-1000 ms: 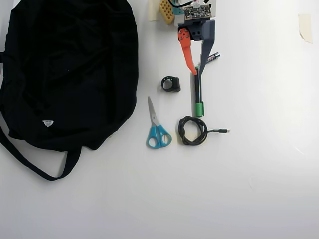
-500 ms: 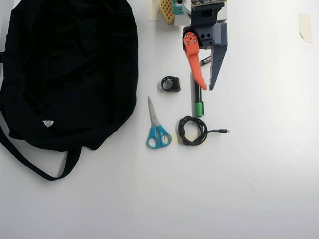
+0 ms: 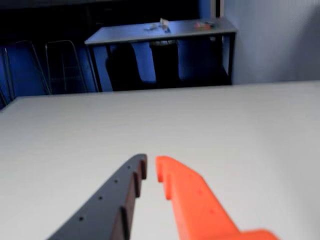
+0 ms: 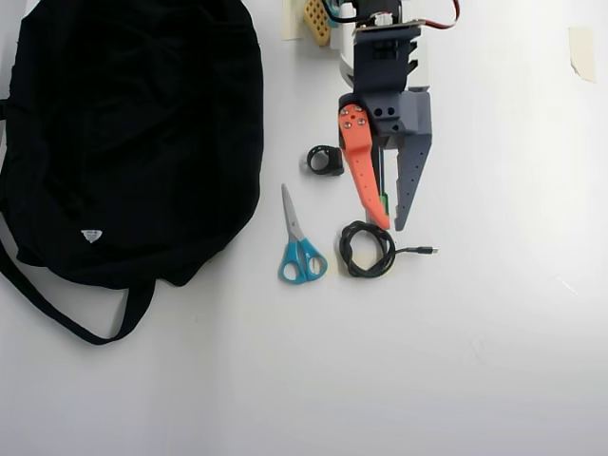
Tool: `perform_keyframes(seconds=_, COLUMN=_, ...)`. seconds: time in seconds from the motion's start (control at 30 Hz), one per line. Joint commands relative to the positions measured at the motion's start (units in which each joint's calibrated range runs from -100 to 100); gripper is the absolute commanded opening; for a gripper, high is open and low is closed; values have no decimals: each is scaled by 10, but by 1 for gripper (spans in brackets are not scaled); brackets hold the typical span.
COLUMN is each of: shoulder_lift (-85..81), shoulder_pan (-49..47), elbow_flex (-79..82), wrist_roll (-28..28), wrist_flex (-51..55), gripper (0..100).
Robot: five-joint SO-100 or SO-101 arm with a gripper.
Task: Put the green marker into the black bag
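Note:
In the overhead view the green marker (image 4: pixel 383 198) lies lengthwise under my gripper (image 4: pixel 391 227); only a thin strip of dark barrel and a bit of green cap show between the fingers. The orange finger (image 4: pixel 364 176) and the dark grey finger (image 4: pixel 408 180) stand a little apart, their tips past the cap end, just above the coiled cable. The wrist view shows the gripper (image 3: pixel 150 161) open by a narrow gap with only bare white table between the tips; the marker is out of that view. The black bag (image 4: pixel 133 133) lies slumped at far left, well apart from the gripper.
Blue-handled scissors (image 4: pixel 299 247) lie left of a coiled black cable (image 4: pixel 366 249). A small black ring-shaped object (image 4: pixel 326 160) sits left of the orange finger. The bag's strap (image 4: pixel 66 318) loops toward the front. A tape piece (image 4: pixel 581 52) is at top right.
The gripper has travelled down the overhead view along the marker, from its upper end to past the cap. It now covers most of the marker and the small battery.

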Motion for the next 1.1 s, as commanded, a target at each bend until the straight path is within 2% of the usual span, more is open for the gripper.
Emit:
perform_keyframes(seconds=0.0, shoulder_lift=15, shoulder_pan=3, elbow_flex=-74, wrist_roll=2, wrist_flex=-10, gripper=2)
perform_keyframes(seconds=0.77, shoulder_lift=17, shoulder_pan=-18, elbow_flex=-87, wrist_roll=1, wrist_flex=1, gripper=3)
perform_keyframes(seconds=0.83, shoulder_lift=-6, shoulder_pan=-20, elbow_flex=-91, wrist_roll=1, wrist_flex=76, gripper=3)
perform_keyframes(seconds=0.9, shoulder_lift=-53, shoulder_pan=-16, elbow_flex=-95, wrist_roll=2, wrist_flex=212, gripper=2)
perform_keyframes(seconds=1.07, shoulder_lift=-92, shoulder_pan=-19, elbow_flex=-102, wrist_roll=0, wrist_flex=460, gripper=3)
